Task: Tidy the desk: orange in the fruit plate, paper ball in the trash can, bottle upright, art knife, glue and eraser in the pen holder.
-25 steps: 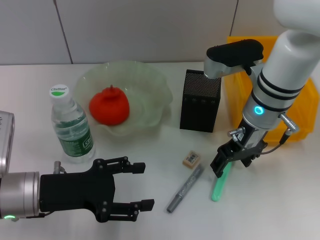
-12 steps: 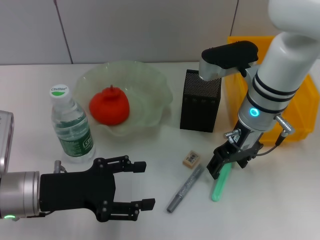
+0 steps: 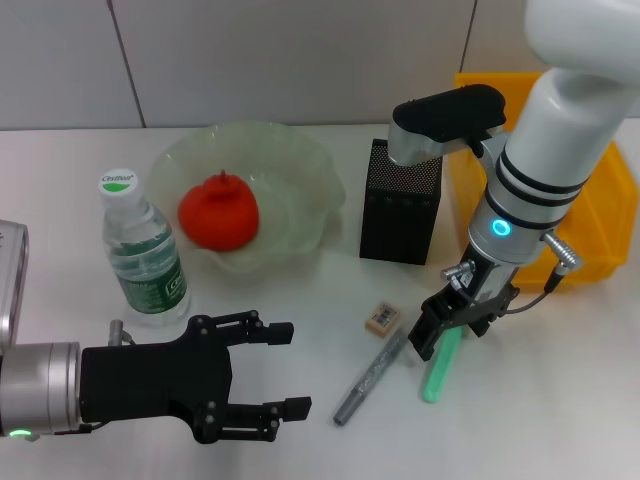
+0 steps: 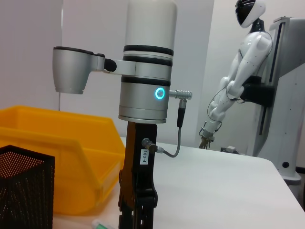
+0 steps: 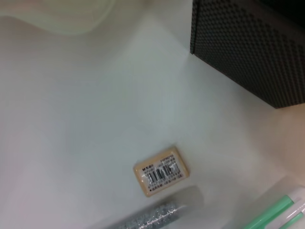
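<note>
The orange (image 3: 218,212) lies in the pale green fruit plate (image 3: 322,185). To its left the bottle (image 3: 145,255) stands upright. The black mesh pen holder (image 3: 400,205) stands beside the yellow trash can (image 3: 600,215). In front of them lie the eraser (image 3: 382,317), the grey art knife (image 3: 370,378) and the green glue (image 3: 437,370). My right gripper (image 3: 447,330) hangs open just over the glue's upper end. The right wrist view shows the eraser (image 5: 159,171), the art knife (image 5: 147,220) and the glue (image 5: 276,214). My left gripper (image 3: 268,375) stays open at the front left, holding nothing. The paper ball is out of view.
The wall runs close behind the plate and the pen holder. In the left wrist view, the right arm (image 4: 145,86) stands in front of the trash can (image 4: 62,152), with a white robot figure (image 4: 238,71) far behind. Bare tabletop lies right of the glue.
My right arm has shifted a little to the left over the glue's upper end. The glue, knife, eraser and left gripper have not moved.
</note>
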